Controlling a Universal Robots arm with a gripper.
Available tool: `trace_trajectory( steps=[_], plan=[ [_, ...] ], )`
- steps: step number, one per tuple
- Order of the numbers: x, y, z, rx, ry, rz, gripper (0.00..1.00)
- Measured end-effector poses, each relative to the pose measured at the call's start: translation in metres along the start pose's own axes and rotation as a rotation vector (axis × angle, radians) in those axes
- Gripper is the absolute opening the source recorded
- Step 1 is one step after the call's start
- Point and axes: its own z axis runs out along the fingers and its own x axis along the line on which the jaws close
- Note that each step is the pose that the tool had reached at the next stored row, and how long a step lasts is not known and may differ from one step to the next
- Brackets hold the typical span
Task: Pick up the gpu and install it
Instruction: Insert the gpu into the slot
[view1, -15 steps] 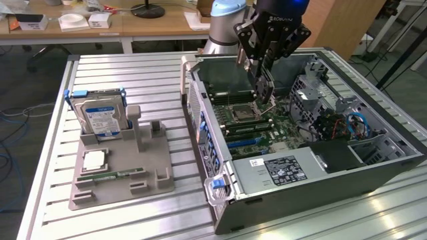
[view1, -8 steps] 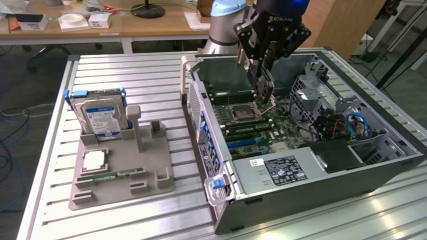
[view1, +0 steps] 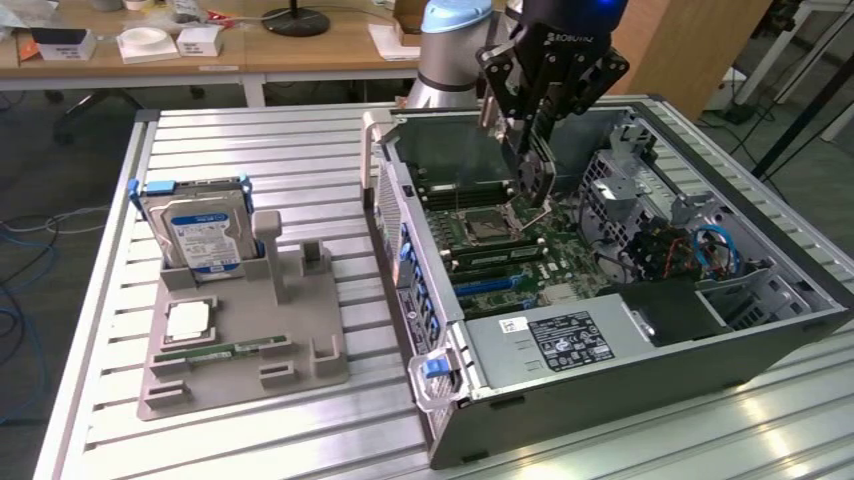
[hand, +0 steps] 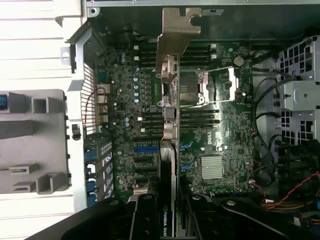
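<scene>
1. Above the motherboard (view1: 501, 255) of the open computer case (view1: 747, 340), the gpu (view1: 535, 185) hangs on edge.
2. Jaws pinching the gpu!
3. Well apart, a hard drive (view1: 200, 235) stands in a grey holder (view1: 240, 375) on the counter (view1: 267, 140).

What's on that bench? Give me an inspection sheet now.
Surface: slatted metal table, carrying an open computer case and a grey parts tray.
Job's things: gpu held over the motherboard, not in a slot.
Clutter: hard drive, processor chip, memory stick in the tray.
Gripper: gripper shut on the gpu.
Cables: blue cables inside the case; loose cables on the floor.
Surroundings: wooden desk behind with small boxes.
</scene>
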Motion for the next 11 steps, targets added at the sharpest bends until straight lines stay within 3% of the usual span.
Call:
trace_trajectory(
  steps=[11],
  plan=[
    [-0.026,0.0024,0.0022,0.0,0.0001,-0.001,0.26]
  ],
)
